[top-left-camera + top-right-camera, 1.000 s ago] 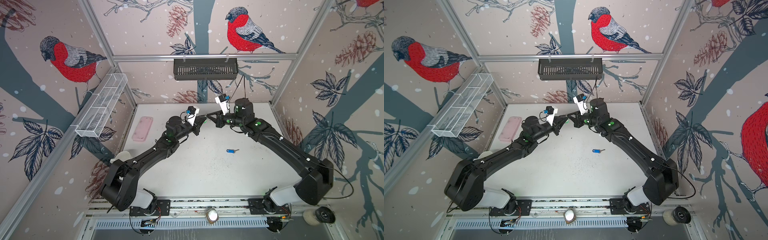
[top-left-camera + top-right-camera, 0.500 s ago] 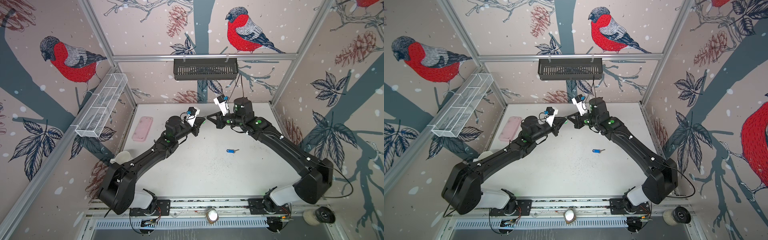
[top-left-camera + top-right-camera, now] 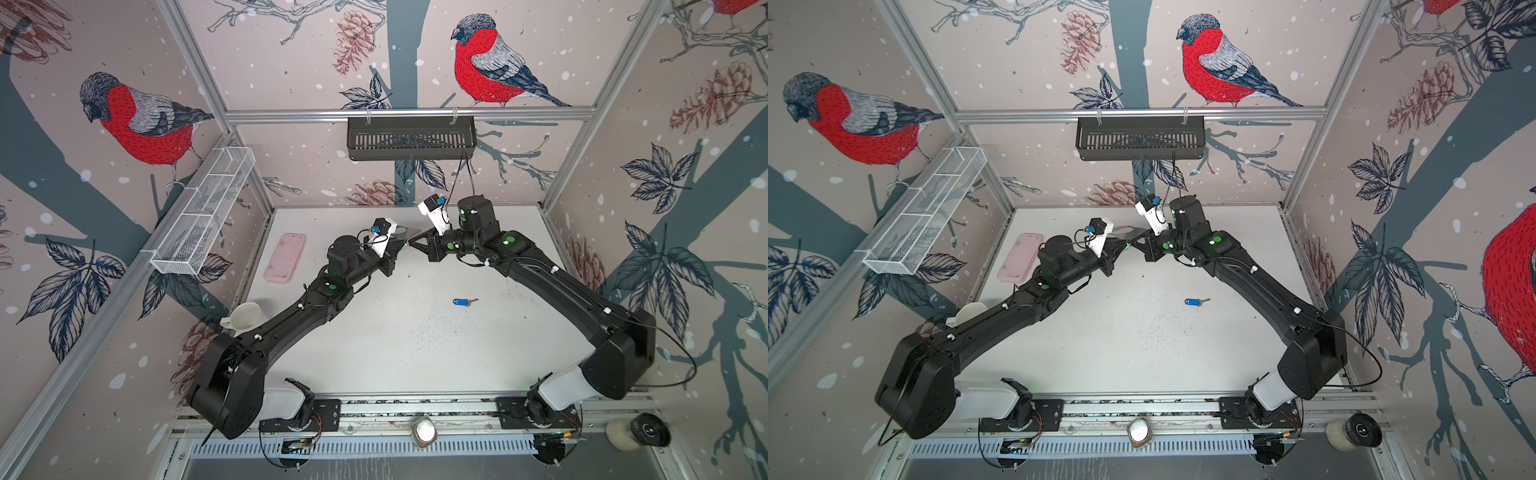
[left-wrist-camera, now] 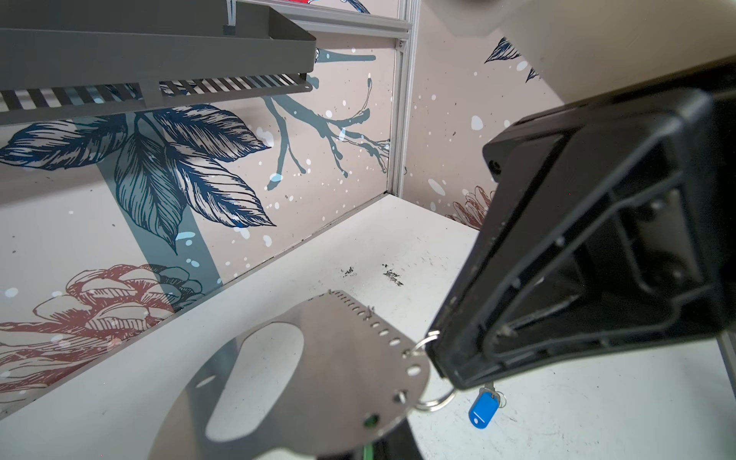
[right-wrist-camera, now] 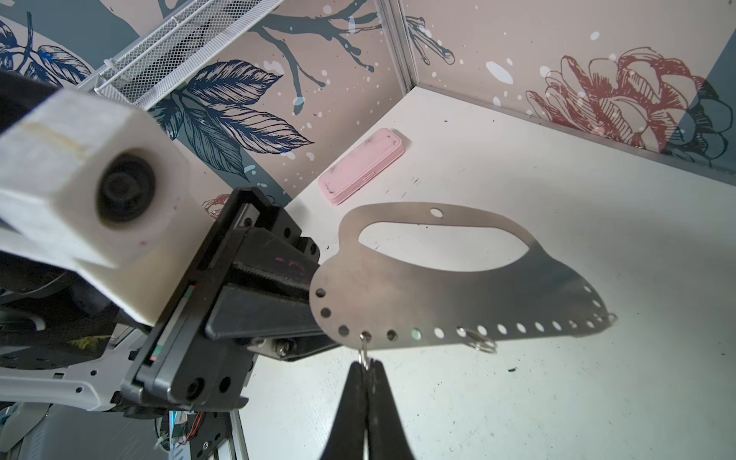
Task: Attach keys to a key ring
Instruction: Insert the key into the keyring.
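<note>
Two grips at once, and both are shut tight. The right gripper [image 5: 365, 364] has its jaws pinched closed on a small wire ring [image 5: 364, 350] hanging from a hole in the key ring [image 5: 458, 294]. So the plate sits right at its fingertips, held up off the table [image 3: 395, 340].

The left gripper [image 5: 296, 294] faces it and clamps the plate's rounded end, just beside that same hole. The holed edge runs away from the left gripper, past a second wire ring [image 5: 482, 343].

The only key showing is the blue-tagged key [image 3: 463, 301]. It's lying flat on the table, well below both hands and back toward the arm bases. Its tag end points to the left arm's side and the blade to the right's. It looks nearer the right arm, so that one probably has to drop its ring to go fetch it.
</note>
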### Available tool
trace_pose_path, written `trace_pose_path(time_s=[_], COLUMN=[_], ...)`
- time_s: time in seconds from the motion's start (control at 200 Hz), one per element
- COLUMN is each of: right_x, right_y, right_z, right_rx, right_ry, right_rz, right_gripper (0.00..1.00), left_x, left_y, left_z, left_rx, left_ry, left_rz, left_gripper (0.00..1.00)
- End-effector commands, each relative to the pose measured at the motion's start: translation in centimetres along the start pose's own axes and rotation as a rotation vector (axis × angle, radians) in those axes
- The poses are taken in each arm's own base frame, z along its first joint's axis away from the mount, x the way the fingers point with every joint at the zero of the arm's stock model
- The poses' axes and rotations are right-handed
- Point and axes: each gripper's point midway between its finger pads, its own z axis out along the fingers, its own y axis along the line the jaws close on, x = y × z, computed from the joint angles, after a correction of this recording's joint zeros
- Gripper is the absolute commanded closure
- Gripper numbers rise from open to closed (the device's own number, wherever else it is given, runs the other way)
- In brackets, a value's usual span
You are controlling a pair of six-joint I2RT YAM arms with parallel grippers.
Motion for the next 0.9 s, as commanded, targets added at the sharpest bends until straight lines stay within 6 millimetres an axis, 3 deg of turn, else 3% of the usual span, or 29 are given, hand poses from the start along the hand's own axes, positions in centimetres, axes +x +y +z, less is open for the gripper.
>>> trace_pose_path(time_s=[0.0,0.29,0.81,0.895], right_x=[0.9,1.0,0.3,0.2], right_y=[0.0,0.0,-0.4,-0.5], right_z=[0.3,0.3,-1.2,-1.3], right_rx=[0.005,0.003,-0.039,-0.039], right_ry=[0.045,0.057,-0.001,-0.003], right_rz=[-0.007,-0.009,0.03,0.03], right_gripper=[1.0,1.0,1.0,1.0], left_x=[-1.9,-1.5,-1.4,-1.4], left_y=[0.0,-0.3,0.5,0.5], left_z=[-0.3,-0.4,-0.5,-0.5], left_rx=[0.0,0.015,-0.031,-0.036], left_ry=[-0.065,-0.049,-0.041,-0.039], left_rz=[0.044,0.065,0.058,0.056], left_gripper=[1.0,1.0,0.91,0.86])
